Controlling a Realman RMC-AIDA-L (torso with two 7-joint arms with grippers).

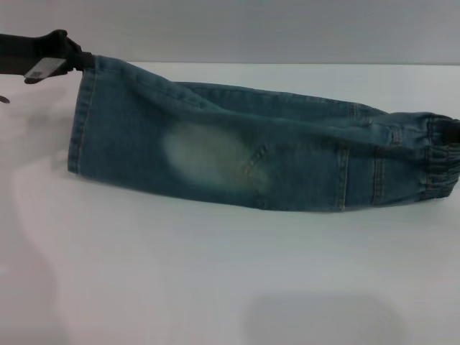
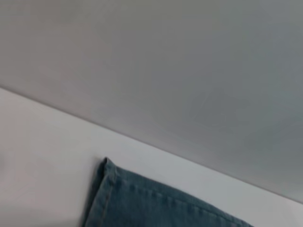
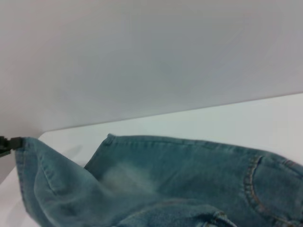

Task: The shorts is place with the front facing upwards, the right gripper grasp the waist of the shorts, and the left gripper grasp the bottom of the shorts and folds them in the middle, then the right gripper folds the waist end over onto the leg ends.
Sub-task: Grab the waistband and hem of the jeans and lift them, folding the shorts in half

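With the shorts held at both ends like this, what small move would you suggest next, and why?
Probably lower both ends onto the table: the shorts already look doubled lengthwise, the left end effector pinches the leg ends' far corner, and the waist sits at the right.

Both end effectors pinch opposite ends of the shorts (image 1: pixel 244 158).

The left end effector (image 1: pixel 85 62) reaches in level from the left edge of the head view, its dark arm horizontal, and its tips are closed on the upper corner of the leg ends (image 1: pixel 83 118), holding that corner lifted. The right end effector (image 1: pixel 451 133) shows only as a dark tip at the far right edge, clamped over the waist (image 1: pixel 440 157). In the right wrist view, the left end effector appears small at the hem corner.
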